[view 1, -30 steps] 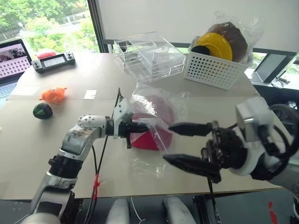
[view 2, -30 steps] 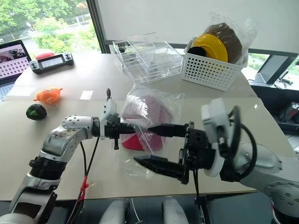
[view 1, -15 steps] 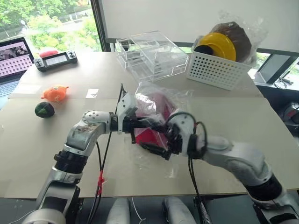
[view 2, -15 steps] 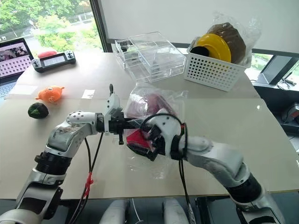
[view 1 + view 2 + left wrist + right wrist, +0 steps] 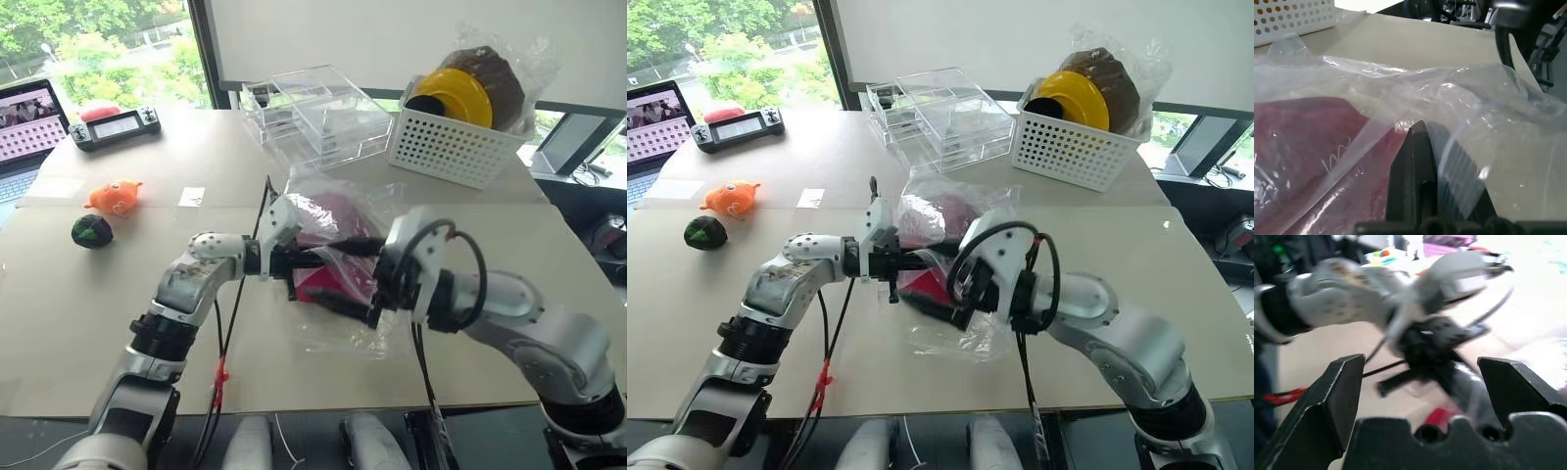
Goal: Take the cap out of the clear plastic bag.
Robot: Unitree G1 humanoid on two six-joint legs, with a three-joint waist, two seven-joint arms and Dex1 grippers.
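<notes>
Cap (image 5: pixel 333 220) count was one, crimson, lying inside the single clear plastic bag (image 5: pixel 343 328) near the middle of the table (image 5: pixel 88 304). Going from the left: a laptop (image 5: pixel 27 127) at the table's edge, a dark handheld controller (image 5: pixel 115 127), one orange soft toy (image 5: pixel 114 196), one dark green ball (image 5: pixel 90 232), a stack of clear acrylic boxes (image 5: pixel 313 116), and one white basket (image 5: pixel 453 147) with a yellow hat (image 5: pixel 451 95) and a wrapped brown hat (image 5: pixel 490 78). The left gripper (image 5: pixel 328 257) came in from the left, fingers pinched tight on the bag's film just beside the cap's crown. The right gripper (image 5: pixel 353 279) came from the right with fingers spread wide, one above and one below the cap's near edge at the bag's mouth, clasping nothing. Crinkled plastic lay between the cap and both grippers.
</notes>
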